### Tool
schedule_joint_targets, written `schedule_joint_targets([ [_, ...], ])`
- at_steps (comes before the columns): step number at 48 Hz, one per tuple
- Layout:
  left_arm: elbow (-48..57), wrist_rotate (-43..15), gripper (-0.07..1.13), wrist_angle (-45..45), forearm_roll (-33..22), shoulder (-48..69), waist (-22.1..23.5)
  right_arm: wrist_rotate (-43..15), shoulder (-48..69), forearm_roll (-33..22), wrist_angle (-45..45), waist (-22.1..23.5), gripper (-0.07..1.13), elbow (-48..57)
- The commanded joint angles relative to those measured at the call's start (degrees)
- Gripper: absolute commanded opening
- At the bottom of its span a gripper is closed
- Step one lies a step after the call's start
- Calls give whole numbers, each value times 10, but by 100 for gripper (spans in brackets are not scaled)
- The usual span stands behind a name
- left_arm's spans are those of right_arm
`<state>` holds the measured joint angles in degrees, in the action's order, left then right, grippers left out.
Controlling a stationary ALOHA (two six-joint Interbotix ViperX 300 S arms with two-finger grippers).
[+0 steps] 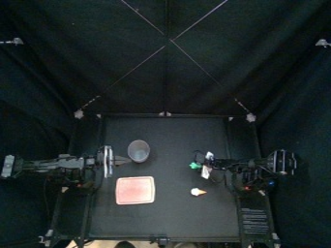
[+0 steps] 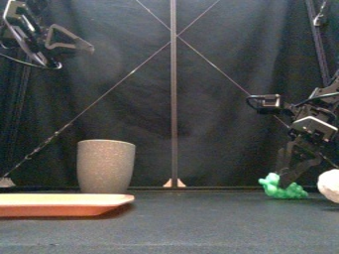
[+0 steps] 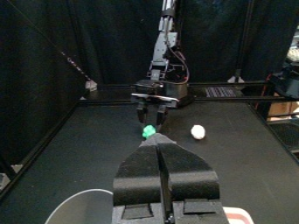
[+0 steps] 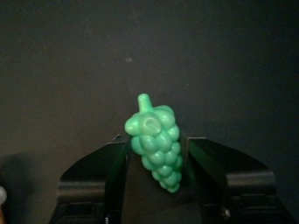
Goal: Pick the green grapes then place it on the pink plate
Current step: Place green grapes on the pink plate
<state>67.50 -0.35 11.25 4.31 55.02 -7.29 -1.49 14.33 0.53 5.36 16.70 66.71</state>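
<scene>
The green grapes [image 4: 158, 144] are a glossy, knobbly plastic bunch with a short stem, tapering to a point. They lie flat on the matte black counter [image 1: 168, 218], toward its right edge and about midway from front to back. The pink plate [image 1: 135, 191] is a flat, smooth rectangle left of the counter's middle, and a tall grey speckled cup [image 2: 106, 165] stands upright just behind it. A rounded white toy [image 1: 196, 193] sits near the grapes, closer to the front edge. The right arm bends down steeply over the grapes, and the right claw [image 2: 302, 177] is spread with one jaw on either side of the bunch. The left arm is held high at the left edge, and the left claw [image 3: 162, 150] has its jaws pressed together on nothing. Bare counter lies between the grapes and the plate.
</scene>
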Motion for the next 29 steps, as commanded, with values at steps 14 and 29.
schedule_joint_targets([
  [14,-3,0,12,5,4,-3,1,-1,-10,14,7,-114,70,-180],
  [29,1,-1,12,10,17,-3,-6,-1,-187,15,12,-180,70,-367],
])
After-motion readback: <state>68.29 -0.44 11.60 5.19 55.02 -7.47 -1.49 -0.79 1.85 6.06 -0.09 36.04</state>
